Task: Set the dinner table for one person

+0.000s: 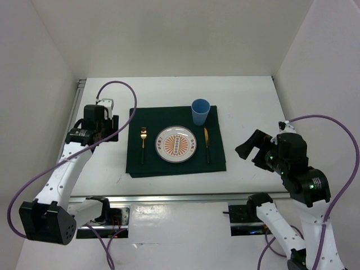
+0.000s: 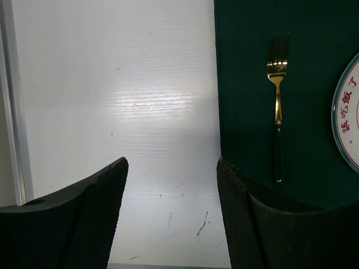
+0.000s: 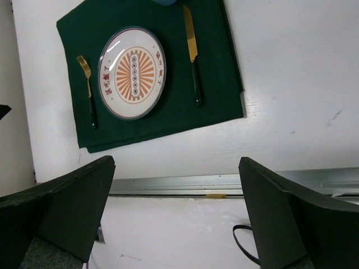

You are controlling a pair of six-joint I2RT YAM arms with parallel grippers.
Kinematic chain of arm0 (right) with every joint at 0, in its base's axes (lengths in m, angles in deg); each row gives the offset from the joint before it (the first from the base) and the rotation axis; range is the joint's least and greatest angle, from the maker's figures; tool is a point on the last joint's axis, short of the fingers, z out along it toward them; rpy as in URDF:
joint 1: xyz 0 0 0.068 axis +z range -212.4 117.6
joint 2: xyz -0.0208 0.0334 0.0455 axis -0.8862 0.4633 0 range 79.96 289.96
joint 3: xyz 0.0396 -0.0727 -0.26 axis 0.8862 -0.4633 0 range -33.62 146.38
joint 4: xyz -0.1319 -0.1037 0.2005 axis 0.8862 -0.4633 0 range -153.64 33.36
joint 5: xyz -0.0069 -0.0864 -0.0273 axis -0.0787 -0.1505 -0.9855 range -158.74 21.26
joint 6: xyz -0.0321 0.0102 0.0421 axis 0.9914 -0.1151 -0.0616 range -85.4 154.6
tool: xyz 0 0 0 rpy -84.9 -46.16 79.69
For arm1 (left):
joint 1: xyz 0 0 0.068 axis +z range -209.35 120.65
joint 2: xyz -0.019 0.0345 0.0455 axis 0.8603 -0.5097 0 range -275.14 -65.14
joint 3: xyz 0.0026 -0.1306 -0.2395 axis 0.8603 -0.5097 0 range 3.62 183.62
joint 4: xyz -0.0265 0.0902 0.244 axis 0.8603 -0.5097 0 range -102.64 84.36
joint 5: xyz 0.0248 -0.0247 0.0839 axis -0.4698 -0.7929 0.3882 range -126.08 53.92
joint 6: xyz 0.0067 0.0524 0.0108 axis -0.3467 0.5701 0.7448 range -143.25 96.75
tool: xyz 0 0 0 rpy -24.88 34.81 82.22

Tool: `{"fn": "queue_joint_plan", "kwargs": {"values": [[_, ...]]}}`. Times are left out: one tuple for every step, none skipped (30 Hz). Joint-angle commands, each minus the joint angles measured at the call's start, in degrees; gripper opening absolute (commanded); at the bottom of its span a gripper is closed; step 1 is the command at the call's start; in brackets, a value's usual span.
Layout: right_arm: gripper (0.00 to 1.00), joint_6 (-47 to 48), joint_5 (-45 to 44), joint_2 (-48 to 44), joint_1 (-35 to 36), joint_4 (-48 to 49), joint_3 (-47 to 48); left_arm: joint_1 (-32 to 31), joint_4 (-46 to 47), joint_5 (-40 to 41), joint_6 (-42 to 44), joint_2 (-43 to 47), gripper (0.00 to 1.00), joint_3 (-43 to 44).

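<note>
On the white dinner table [image 1: 247, 107] lies a dark green cloth [image 1: 177, 166]. On it sits a round plate [image 1: 176, 144] with an orange sunburst pattern, a gold fork [image 1: 143, 142] with a dark handle left of it, a gold knife [image 1: 206, 143] right of it, and a blue cup [image 1: 200, 111] at the cloth's far right. My left gripper [image 1: 110, 129] is open and empty over bare table just left of the cloth [image 2: 314, 67], the fork [image 2: 276, 106] ahead to the right. My right gripper [image 1: 251, 152] is open and empty, raised right of the cloth, looking down on plate [image 3: 132, 73], fork [image 3: 87, 89] and knife [image 3: 192, 53].
An aluminium rail [image 1: 169, 197] runs along the table's near edge and another [image 1: 77, 107] along the left edge. White walls enclose the table on the left, back and right. Purple cables loop from both arms. A black cable loop [image 3: 242, 246] lies below the near rail.
</note>
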Motion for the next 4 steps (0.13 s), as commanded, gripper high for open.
{"fn": "queue_joint_plan", "kwargs": {"values": [[1.0, -0.5, 0.0, 0.2, 0.2, -1.1, -0.2, 0.3, 2.0, -0.7, 0.3, 2.2, 0.72, -0.9], [1.0, -0.5, 0.0, 0.2, 0.2, -1.1, 0.3, 0.3, 2.0, -0.7, 0.3, 2.2, 0.72, -0.9], [1.0, 0.0, 0.0, 0.2, 0.2, -1.1, 0.3, 0.3, 2.5, -0.7, 0.8, 2.2, 0.72, -1.4], [1.0, 0.0, -0.9, 0.2, 0.2, -1.1, 0.8, 0.3, 2.5, -0.7, 0.8, 2.7, 0.72, -1.4]]}}
